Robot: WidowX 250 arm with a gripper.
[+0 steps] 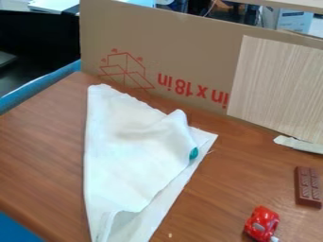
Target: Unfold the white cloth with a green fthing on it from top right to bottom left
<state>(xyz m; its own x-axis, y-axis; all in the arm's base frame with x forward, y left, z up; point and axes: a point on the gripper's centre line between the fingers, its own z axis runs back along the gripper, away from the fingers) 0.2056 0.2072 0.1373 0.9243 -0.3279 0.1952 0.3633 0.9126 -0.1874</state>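
Cloth [132, 142], white and folded over on itself, lies on the brown wood-grain counter [44, 156], from where I stand a little left of the middle. It makes a rough, long triangle: a blunt corner points to the far side, near the cardboard [183, 42], and the body widens to the middle, then narrows toward the near edge of the view. One upper layer is laid across, its rounded, puffed corner raised at the upper right, and a flatter under layer peeks out along the right side, ending in a pointed corner. The green thing [193, 153] sits at the right edge of that upper layer, partly hidden. Near the bottom I see the layers part a bit, with a small shadowed crease between them. How the jaws stand, I cannot tell. Over on the right, a brown chocolate-like bar [308, 186] lies lengthwise, and a shiny red toy [262, 223] is just below and to the left of it. Behind them, a white strip [300, 144] lies by the foot of a pale wood-grain panel [277, 85], which stands in front of the cardboard.
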